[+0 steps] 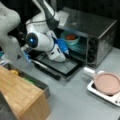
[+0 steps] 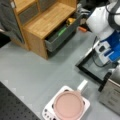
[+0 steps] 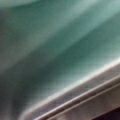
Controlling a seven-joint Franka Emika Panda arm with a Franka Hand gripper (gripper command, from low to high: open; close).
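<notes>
In a front view my gripper hangs low at the mouth of the open toaster oven, just above its dropped glass door; its fingers are hidden behind the white hand. Inside the oven sits a teal bowl holding something red-orange, on a teal tray. The wrist view is filled by a teal surface very close up, with a metal edge running along the bottom right. No fingers show there.
A pink pan rests on a white hot plate, handle toward the oven. A wooden cabinet has an open grey drawer with yellow and green items. The oven door juts over the grey table.
</notes>
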